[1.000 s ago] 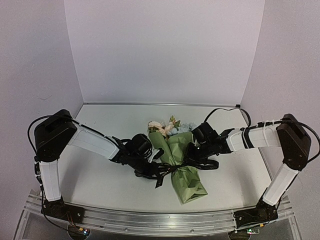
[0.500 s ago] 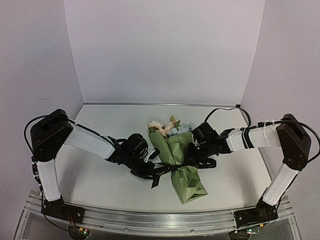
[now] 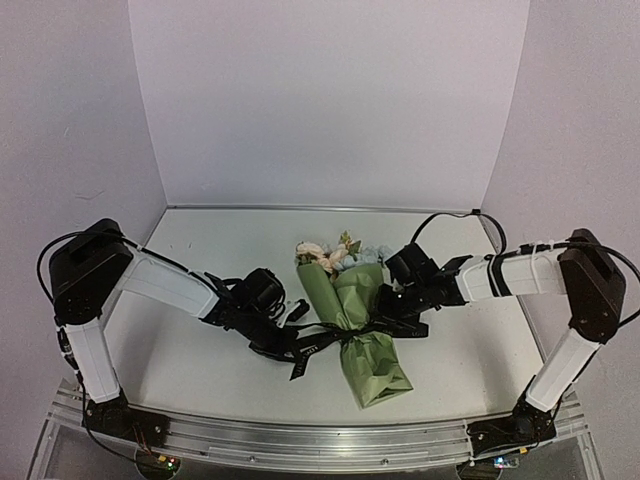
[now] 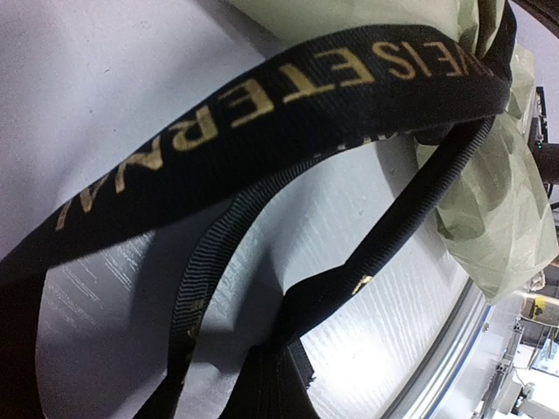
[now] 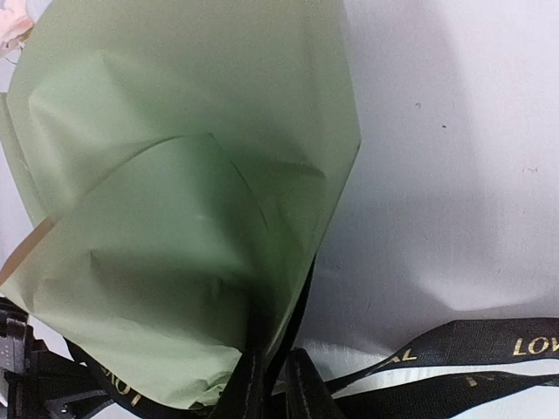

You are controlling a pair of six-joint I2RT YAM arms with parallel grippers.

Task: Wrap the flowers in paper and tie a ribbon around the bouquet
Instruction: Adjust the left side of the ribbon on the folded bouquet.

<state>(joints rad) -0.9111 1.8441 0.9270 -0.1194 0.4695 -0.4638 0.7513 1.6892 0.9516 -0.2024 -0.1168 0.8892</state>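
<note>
bouquet (image 3: 372,362) lies mid table (image 3: 190,375), narrow end toward 6 o'clock, ribbon (image 3: 322,345) looped round its waist. left hand (image 3: 285,343) at its 9 o'clock, pressed together, pinching the ribbon; right hand (image 3: 384,321) at 3 o'clock, grip can't tell. flowers (image 3: 335,255) poke out at 12 o'clock.

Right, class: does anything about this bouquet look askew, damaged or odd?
The ribbon runs round the middle of the bouquet in loose, tangled strands, no finished bow. The paper looks crumpled at the narrow end.
</note>
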